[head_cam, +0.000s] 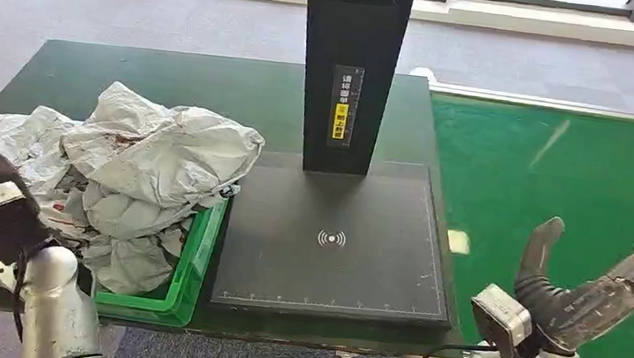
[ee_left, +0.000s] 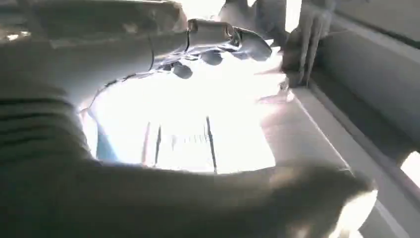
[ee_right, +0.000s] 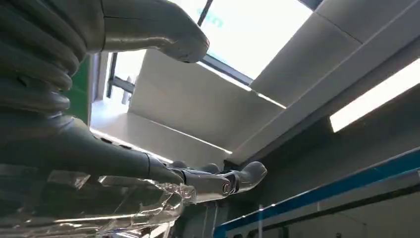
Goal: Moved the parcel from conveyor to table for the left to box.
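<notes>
**Hovering hand over conveyor, parcels heaped in crate**

Head view: grey parcels (head_cam: pixel 151 157) are piled in the green crate (head_cam: pixel 188 276) on the bench (head_cam: pixel 84 75); the right hand (head_cam: pixel 596 279) is spread empty above the conveyor (head_cam: pixel 562 178).

Left wrist view: the left hand (ee_left: pixel 99 74) is seen against glare; its grip cannot be told.

Right wrist view: the fingers (ee_right: pixel 218 181) are apart.

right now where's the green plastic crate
In the head view, the green plastic crate sits on the table's left side against the black scanner base, heaped with crumpled grey parcel bags.

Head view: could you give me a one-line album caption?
Open right hand above green conveyor belt; crumpled grey plastic parcels fill the green plastic crate.
</notes>
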`<state>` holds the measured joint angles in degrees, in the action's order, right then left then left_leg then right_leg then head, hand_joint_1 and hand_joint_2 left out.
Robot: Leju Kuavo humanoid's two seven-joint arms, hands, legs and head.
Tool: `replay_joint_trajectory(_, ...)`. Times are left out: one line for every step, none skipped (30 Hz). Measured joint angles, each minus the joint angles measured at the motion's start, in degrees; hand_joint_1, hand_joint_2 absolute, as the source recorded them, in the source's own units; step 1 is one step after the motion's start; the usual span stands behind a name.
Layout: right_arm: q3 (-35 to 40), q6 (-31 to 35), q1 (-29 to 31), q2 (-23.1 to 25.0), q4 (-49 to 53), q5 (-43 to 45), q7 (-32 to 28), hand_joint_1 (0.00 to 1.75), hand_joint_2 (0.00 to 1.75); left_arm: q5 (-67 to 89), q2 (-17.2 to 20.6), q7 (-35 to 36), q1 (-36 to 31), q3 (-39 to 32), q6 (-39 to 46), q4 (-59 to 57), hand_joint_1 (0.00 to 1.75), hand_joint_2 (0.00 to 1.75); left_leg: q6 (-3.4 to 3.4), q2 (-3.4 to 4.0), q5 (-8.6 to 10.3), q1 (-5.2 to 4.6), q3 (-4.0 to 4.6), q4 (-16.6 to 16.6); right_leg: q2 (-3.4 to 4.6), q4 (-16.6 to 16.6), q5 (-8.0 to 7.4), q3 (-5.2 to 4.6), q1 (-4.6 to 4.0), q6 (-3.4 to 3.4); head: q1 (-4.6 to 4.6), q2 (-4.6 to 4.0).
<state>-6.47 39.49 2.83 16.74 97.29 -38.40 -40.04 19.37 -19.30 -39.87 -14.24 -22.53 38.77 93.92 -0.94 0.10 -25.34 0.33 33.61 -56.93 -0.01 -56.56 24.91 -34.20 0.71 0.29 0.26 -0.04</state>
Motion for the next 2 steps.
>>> replay_joint_trajectory(0.6, -2.2, -0.7, -0.2, -0.2, 2.3, 0.0, 0.0, 1.75, -5.7, 0.4, -0.3, 0.4, 3.9, -3.9, -0.2, 0.0, 1.75, 0.01, -0.13, -0.01, 0.0, 0.0, 0.0, -0.09, 0.0, 0.04, 0.09, 0.01, 0.04, -0.04, 0.02)
replay_joint_trajectory(1.4, -4.9, -1.6, -0.3, -0.4, 4.5, 0.0, 0.0, 1.75, -9.2, 0.5, -0.3, 0.4, 7.0, -8.6, -0.5, 0.0, 1.75, 0.02, -0.21, -0.01, 0.0, 0.03, 0.0, -0.19, 0.0, 0.05, 0.13, 0.01, 0.06, 0.02, 0.0)
